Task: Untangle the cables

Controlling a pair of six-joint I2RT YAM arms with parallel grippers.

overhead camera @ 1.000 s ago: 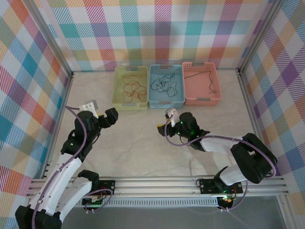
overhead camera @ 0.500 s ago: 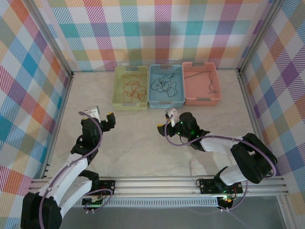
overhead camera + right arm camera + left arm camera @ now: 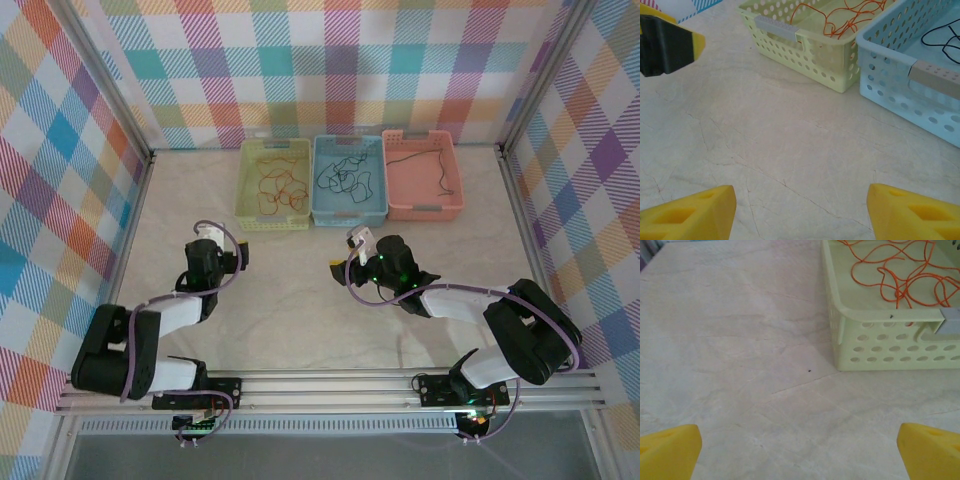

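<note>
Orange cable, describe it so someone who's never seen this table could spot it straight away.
At the far edge of the table stand three baskets in a row. The orange cable lies in loose loops inside the yellow-green basket, the leftmost. Its neighbours, the blue basket and pink basket, hold black cables; no other cable is orange.

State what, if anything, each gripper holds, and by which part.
Nothing is held: the left gripper and right gripper are both open and empty; the cables lie apart.
</note>
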